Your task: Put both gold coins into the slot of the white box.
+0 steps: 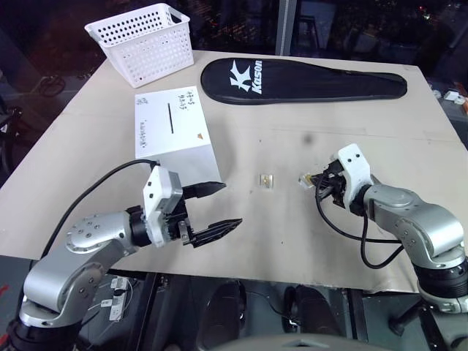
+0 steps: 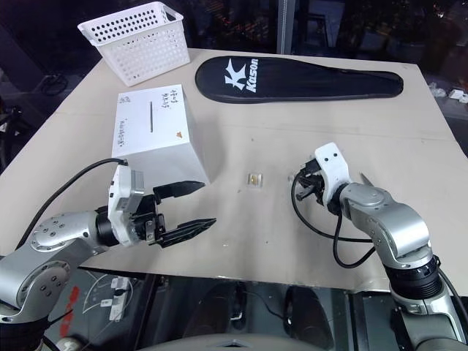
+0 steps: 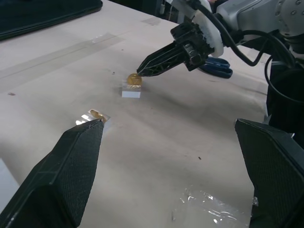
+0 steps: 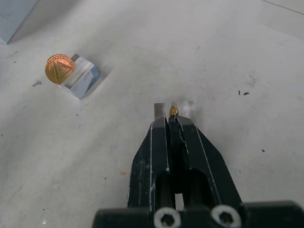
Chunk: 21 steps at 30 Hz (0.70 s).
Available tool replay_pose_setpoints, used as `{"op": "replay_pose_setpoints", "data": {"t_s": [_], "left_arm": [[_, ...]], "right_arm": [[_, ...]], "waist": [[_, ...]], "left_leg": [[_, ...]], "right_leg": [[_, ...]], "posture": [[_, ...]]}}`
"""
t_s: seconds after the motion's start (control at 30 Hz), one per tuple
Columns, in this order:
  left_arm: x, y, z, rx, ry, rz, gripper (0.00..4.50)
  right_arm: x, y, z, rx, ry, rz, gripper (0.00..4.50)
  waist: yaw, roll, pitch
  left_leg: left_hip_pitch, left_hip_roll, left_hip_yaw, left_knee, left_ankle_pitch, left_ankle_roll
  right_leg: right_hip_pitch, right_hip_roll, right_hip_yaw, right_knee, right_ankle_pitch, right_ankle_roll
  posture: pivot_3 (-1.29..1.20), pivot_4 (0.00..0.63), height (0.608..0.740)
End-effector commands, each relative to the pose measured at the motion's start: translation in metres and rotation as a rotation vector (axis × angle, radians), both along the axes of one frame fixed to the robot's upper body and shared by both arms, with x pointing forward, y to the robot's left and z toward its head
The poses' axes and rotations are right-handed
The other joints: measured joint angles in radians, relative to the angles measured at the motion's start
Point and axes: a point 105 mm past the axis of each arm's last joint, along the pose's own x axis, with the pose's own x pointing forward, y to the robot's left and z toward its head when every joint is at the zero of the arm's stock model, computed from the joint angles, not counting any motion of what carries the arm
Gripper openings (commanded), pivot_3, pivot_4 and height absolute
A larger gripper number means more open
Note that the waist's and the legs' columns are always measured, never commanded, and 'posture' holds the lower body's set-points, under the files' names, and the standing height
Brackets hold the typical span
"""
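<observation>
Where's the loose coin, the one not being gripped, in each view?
Left eye: loose coin mid-table, right of the white box.
Right eye: same spot.
Left wrist: nearer than the right gripper.
Right wrist: leaning on a clear block.
Landmark: right gripper, shut on the other coin.

Head pair overlooks table point(image 1: 307, 139); wrist cameras sit low, close.

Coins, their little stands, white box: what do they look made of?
Coins: shiny gold metal by the look, embossed triangle; could be plated.
Stands: clear blocks, likely acrylic or glass; see-through with bright edges.
White box: matte, crisp folded edges, pen writing on top; probably cardboard.
</observation>
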Motion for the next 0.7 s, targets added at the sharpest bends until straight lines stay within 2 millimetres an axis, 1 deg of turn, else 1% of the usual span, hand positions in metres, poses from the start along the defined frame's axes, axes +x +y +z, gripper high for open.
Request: {"op": "replay_pose_setpoints", "data": {"t_s": [0.03,0.07,0.1,0.13,0.17,0.2,0.23,0.27,0.3,0.33,0.4,0.57,0.63,0.7], "left_arm": [[-0.005,-0.003,0.01,0.0,-0.062,-0.015,4.5],[-0.005,-0.003,0.01,0.0,-0.062,-0.015,4.5],[-0.005,-0.003,0.01,0.0,-0.061,-0.016,4.5],[-0.005,-0.003,0.01,-0.001,-0.06,-0.016,4.5],[-0.006,-0.003,0.009,-0.001,-0.059,-0.017,4.5],[-0.006,-0.003,0.009,-0.002,-0.059,-0.017,4.5],[-0.005,-0.004,0.009,-0.001,-0.058,-0.017,4.5],[-0.005,-0.004,0.009,-0.001,-0.058,-0.018,4.5],[-0.005,-0.005,0.009,-0.001,-0.058,-0.018,4.5],[-0.005,-0.005,0.009,-0.001,-0.059,-0.019,4.5],[-0.005,-0.006,0.01,-0.001,-0.059,-0.02,4.5],[-0.005,-0.006,0.01,0.002,-0.061,-0.017,4.5],[-0.005,-0.007,0.011,0.003,-0.062,-0.017,4.5],[-0.005,-0.007,0.01,0.005,-0.062,-0.016,4.5]], "right_arm": [[0.002,0.001,0.017,0.021,-0.069,0.011,0.55],[0.002,0.001,0.017,0.028,-0.064,0.006,0.8],[0.0,0.002,0.017,0.027,-0.061,0.017,1.23],[-0.001,0.003,0.017,0.024,-0.061,0.025,1.93],[-0.002,0.003,0.017,0.022,-0.06,0.029,2.29],[-0.002,0.003,0.017,0.021,-0.06,0.03,2.8],[-0.001,0.003,0.017,0.025,-0.059,0.02,3.14],[0.0,0.002,0.017,0.025,-0.059,0.009,3.14],[0.001,0.001,0.016,0.025,-0.059,0.001,3.01],[0.002,0.001,0.016,0.022,-0.058,-0.003,2.79],[0.003,0.001,0.015,0.015,-0.057,-0.007,2.07],[0.006,-0.001,0.011,0.006,-0.049,-0.024,2.07],[0.008,-0.001,0.01,0.004,-0.048,-0.028,1.58],[0.009,-0.001,0.01,0.001,-0.049,-0.027,0.87]], "waist": [[0.0,0.0,0.0],[0.0,0.0,0.0],[0.0,0.0,0.0],[0.0,0.0,0.0],[0.0,0.0,0.0],[0.001,0.0,0.0],[0.0,0.0,0.0],[0.0,0.0,0.0],[0.0,0.0,0.0],[0.0,0.0,0.0],[0.0,0.0,0.0],[0.0,0.0,0.0],[0.0,0.0,0.0],[0.0,0.0,0.0]], "left_leg": [[0.0,0.0,0.0,0.0,0.0,0.0],[0.0,0.0,0.0,0.0,0.0,0.0],[0.0,0.0,0.0,0.0,0.0,0.0],[0.0,0.0,0.0,0.0,0.0,0.0],[0.0,0.0,0.0,0.0,0.0,0.0],[0.0,0.0,0.0,0.0,0.0,0.0],[0.0,0.0,0.0,0.0,0.0,0.0],[0.0,0.0,0.0,0.0,0.0,0.0],[0.0,0.0,0.0,0.0,0.0,0.0],[0.0,0.0,0.0,0.0,0.0,0.0],[0.0,0.0,0.0,0.0,0.0,0.0],[0.0,0.0,0.0,0.0,0.0,0.0],[0.0,0.0,0.0,0.0,0.0,0.0],[0.0,0.0,0.0,0.0,0.0,0.0]], "right_leg": [[0.0,0.0,0.0,0.0,0.0,0.0],[0.0,0.0,0.0,0.0,0.0,0.0],[0.0,0.0,0.0,0.0,0.0,0.0],[0.0,0.0,0.0,0.0,0.0,0.0],[0.0,0.0,0.0,0.0,0.0,0.0],[0.0,0.0,0.0,0.0,0.0,0.0],[0.0,0.0,0.0,0.0,0.0,0.0],[0.0,0.0,0.0,0.0,0.0,0.0],[0.0,0.0,0.0,0.0,0.0,0.0],[0.0,0.0,0.0,0.0,0.0,0.0],[0.0,0.0,0.0,0.0,0.0,0.0],[0.0,0.0,0.0,0.0,0.0,0.0],[0.0,0.0,0.0,0.0,0.0,0.0],[0.0,0.0,0.0,0.0,0.0,0.0]], "posture": [[0.0,0.15,0.74],[0.0,0.15,0.74],[0.0,0.15,0.74],[0.0,0.15,0.74],[0.0,0.15,0.74],[0.0,0.15,0.74],[0.0,0.15,0.74],[0.0,0.15,0.74],[0.0,0.15,0.74],[0.0,0.15,0.74],[0.0,0.15,0.74],[0.0,0.15,0.74],[0.0,0.15,0.74],[0.0,0.15,0.74]]}}
